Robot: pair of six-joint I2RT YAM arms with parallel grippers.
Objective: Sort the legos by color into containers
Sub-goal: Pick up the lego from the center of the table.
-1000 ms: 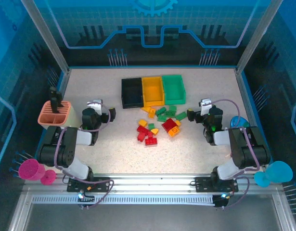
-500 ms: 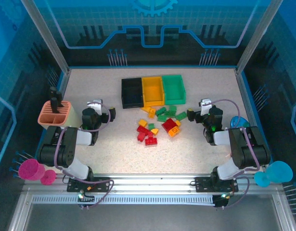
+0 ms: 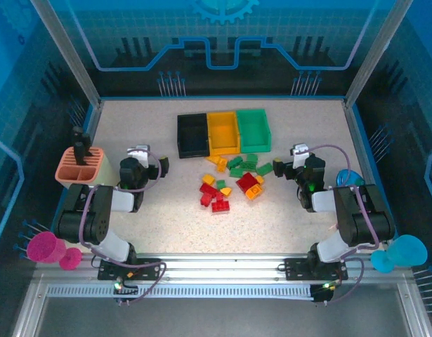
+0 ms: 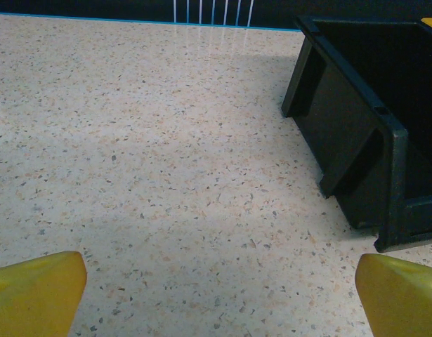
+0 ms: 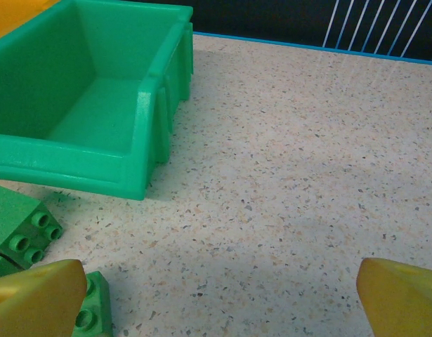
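- Risk ahead: the legos (image 3: 230,181) lie heaped at frame centre with bricks touching, so a wide pinch could catch two colours or scatter neighbours.
- Just above the heap, the black bin (image 3: 180,137), yellow bin (image 3: 223,115) and green bin (image 3: 253,112) sit side by side; a stray nudge could shift them.
- At centre left the left gripper (image 3: 162,166), and at centre right the right gripper (image 3: 279,167), hang low over the table (image 3: 166,210), jaws spread wide and holding nothing.

Robot lab cell, aluminium frame (image 3: 65,49), blue circuit-print panels (image 3: 223,42), two arms (image 3: 96,210) bolted to a rail (image 3: 223,267)
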